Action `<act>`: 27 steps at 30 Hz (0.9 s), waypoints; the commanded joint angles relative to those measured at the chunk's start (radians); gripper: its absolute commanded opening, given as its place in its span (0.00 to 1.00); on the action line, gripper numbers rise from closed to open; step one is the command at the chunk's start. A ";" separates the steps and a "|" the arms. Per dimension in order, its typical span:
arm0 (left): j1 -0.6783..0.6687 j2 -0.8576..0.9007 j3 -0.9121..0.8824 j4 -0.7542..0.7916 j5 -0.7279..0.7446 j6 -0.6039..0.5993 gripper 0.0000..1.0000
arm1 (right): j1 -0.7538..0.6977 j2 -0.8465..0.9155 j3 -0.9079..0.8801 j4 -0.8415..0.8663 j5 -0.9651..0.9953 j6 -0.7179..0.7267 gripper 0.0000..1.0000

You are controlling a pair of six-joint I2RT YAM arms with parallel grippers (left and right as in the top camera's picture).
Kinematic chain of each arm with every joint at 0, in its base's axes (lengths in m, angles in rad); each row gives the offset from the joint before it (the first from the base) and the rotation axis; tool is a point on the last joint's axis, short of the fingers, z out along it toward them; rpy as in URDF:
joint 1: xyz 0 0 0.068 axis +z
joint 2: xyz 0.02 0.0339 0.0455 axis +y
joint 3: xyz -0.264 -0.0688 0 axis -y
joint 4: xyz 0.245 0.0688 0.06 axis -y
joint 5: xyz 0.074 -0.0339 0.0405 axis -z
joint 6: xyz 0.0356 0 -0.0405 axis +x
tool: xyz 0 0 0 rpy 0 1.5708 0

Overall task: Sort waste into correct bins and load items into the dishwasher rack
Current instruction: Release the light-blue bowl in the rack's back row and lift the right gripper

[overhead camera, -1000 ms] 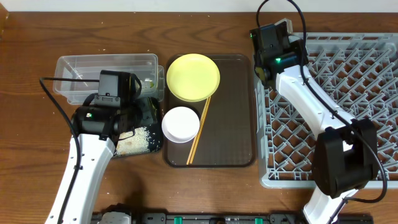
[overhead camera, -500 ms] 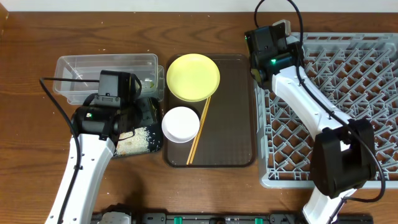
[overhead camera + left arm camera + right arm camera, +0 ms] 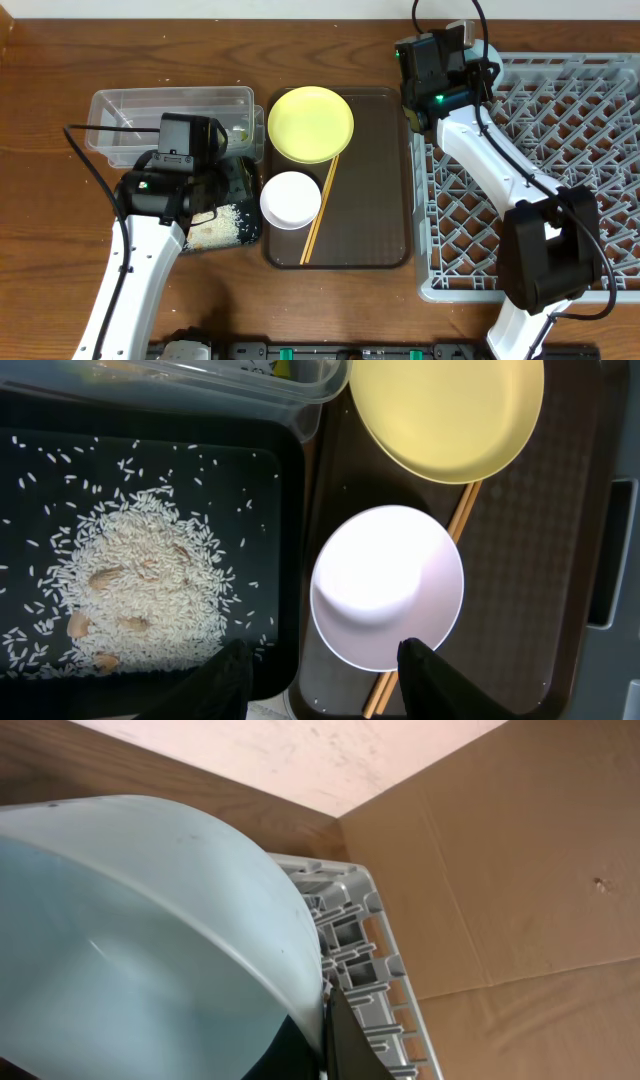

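Observation:
My right gripper (image 3: 448,62) is shut on the rim of the light blue bowl (image 3: 130,940) and holds it tilted above the far left corner of the grey dishwasher rack (image 3: 540,170), whose edge shows in the right wrist view (image 3: 352,935). My left gripper (image 3: 325,685) is open and empty, hovering between the black tray (image 3: 285,510) of rice grains (image 3: 130,590) and the white bowl (image 3: 388,585). The yellow plate (image 3: 311,123), white bowl (image 3: 291,199) and two chopsticks (image 3: 322,210) lie on the brown tray. A green-and-yellow wrapper (image 3: 280,368) lies in the clear tub (image 3: 170,120).
The brown serving tray (image 3: 375,180) sits between the bins and the rack. The left arm (image 3: 150,230) covers much of the black tray. A cardboard wall (image 3: 520,850) stands behind the rack. The small white cup and paper scrap are out of view.
My right gripper has shifted slightly towards the far edge, turning with the blue bowl in it. The left arm has not moved.

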 commanded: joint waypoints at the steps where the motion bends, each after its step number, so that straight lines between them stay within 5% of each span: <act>1: 0.002 0.002 0.006 -0.003 -0.013 0.010 0.50 | -0.005 0.042 -0.003 -0.004 0.030 -0.007 0.01; 15: 0.002 0.002 0.006 -0.007 -0.013 0.010 0.50 | 0.074 0.079 -0.003 -0.234 -0.049 0.147 0.01; 22: 0.002 0.002 0.006 -0.007 -0.013 0.010 0.50 | 0.083 -0.006 -0.003 -0.436 -0.348 0.341 0.01; 23: 0.002 0.002 0.006 -0.007 -0.013 0.010 0.50 | 0.082 -0.015 -0.003 -0.448 -0.380 0.341 0.03; 26: 0.002 0.002 0.006 -0.007 -0.013 0.010 0.50 | 0.084 -0.052 -0.003 -0.494 -0.463 0.341 0.34; 27: 0.002 0.002 0.006 -0.007 -0.013 0.010 0.50 | 0.084 -0.066 -0.003 -0.508 -0.485 0.341 0.37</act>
